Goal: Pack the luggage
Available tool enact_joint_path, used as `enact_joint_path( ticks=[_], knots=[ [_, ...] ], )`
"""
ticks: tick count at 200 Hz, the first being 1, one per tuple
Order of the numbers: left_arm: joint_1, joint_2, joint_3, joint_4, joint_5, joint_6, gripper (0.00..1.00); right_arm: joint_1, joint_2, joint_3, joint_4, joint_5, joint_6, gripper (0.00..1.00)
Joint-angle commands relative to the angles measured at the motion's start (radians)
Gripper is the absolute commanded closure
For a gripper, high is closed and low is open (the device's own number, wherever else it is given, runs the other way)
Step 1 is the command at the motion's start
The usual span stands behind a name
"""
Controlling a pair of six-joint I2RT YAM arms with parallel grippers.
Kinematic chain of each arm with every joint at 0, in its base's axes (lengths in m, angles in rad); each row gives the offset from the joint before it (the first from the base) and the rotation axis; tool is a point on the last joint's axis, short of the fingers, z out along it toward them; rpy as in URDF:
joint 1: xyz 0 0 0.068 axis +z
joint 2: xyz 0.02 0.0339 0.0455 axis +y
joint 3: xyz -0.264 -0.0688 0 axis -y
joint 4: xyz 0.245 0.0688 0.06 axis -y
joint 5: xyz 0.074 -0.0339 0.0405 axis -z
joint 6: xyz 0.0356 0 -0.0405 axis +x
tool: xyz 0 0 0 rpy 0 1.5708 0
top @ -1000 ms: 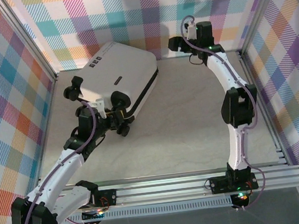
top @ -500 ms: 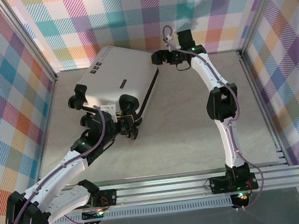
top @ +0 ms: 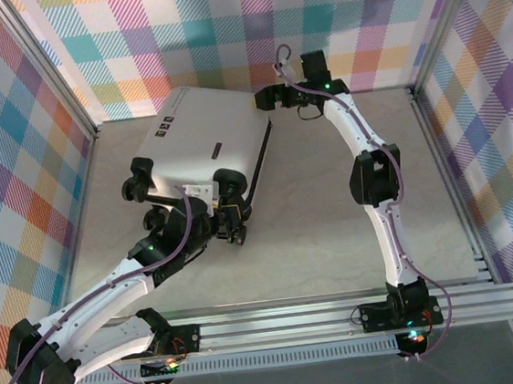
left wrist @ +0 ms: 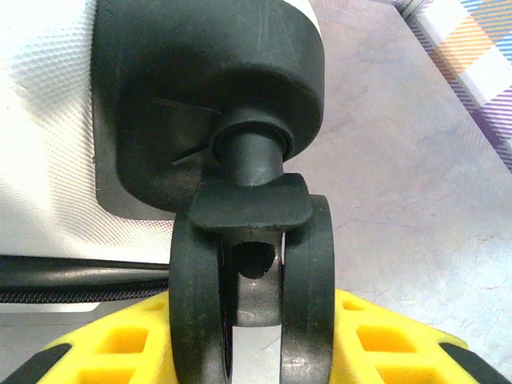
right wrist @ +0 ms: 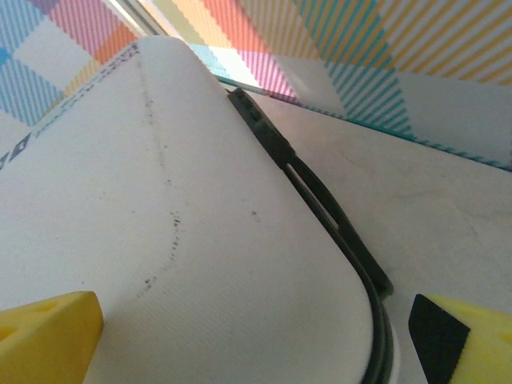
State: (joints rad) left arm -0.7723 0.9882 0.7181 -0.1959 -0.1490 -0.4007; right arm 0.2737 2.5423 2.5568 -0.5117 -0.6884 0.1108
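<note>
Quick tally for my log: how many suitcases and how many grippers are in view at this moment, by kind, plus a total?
Suitcase: 1
Grippers: 2 (left gripper, right gripper)
Total: 3

Left wrist view: wheel is cut by the 6 o'clock edge, lower tread unseen. Left claw fingers are clipped there too. Luggage shell runs off at 9 and 12 o'clock.

Right wrist view: right claw fingers are clipped at both lower corners.

Top view: label print is too small to read. Cannot tell whether the right claw touches the luggage corner.
</note>
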Motion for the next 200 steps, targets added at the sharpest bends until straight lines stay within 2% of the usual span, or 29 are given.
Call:
enact_joint_path(
  ticks=[1, 46, 63, 72, 81, 86, 100, 104, 111, 149, 168, 200],
  knots=[
    [-0.052, 0.028, -0.005, -0.158, 0.101, 0.023, 1.00, 0.031, 0.026, 0.028, 0.014, -0.121, -0.061, 0.01],
    [-0.057, 0.026, 0.006, -0.178, 0.076, 0.036, 1.00, 0.044, 0.040, 0.043, -0.013, -0.279, -0.106, 0.01],
    [-0.058, 0.027, 0.011, -0.206, 0.020, 0.031, 1.00, 0.045, 0.035, 0.045, -0.055, -0.328, -0.132, 0.01],
    [-0.058, 0.028, 0.019, -0.232, -0.023, 0.023, 0.89, 0.044, 0.028, 0.044, -0.089, -0.348, -0.151, 0.00],
    [-0.056, 0.027, 0.029, -0.264, -0.076, 0.010, 0.65, 0.045, 0.018, 0.038, -0.126, -0.365, -0.176, 0.03],
    [-0.056, 0.029, 0.035, -0.280, -0.103, 0.002, 0.55, 0.045, 0.009, 0.029, -0.143, -0.372, -0.191, 0.05],
    [-0.056, 0.027, 0.050, -0.320, -0.159, -0.015, 0.43, 0.045, -0.027, -0.023, -0.152, -0.359, -0.200, 0.06],
    [-0.056, 0.028, 0.054, -0.328, -0.170, -0.019, 0.31, 0.045, -0.040, -0.051, -0.144, -0.357, -0.200, 0.07],
    [-0.056, 0.026, 0.062, -0.339, -0.184, -0.025, 0.23, 0.046, -0.063, -0.090, -0.128, -0.345, -0.200, 0.08],
    [-0.055, 0.030, 0.129, -0.418, -0.313, -0.044, 0.15, 0.053, -0.213, -0.338, -0.006, -0.335, -0.231, 0.12],
    [-0.049, 0.027, 0.139, -0.418, -0.331, -0.037, 0.00, 0.063, -0.303, -0.485, 0.087, -0.329, -0.219, 0.13],
    [-0.032, 0.025, 0.127, -0.377, -0.342, 0.000, 0.00, 0.098, -0.488, -0.791, 0.288, -0.271, -0.168, 0.14]
  ],
)
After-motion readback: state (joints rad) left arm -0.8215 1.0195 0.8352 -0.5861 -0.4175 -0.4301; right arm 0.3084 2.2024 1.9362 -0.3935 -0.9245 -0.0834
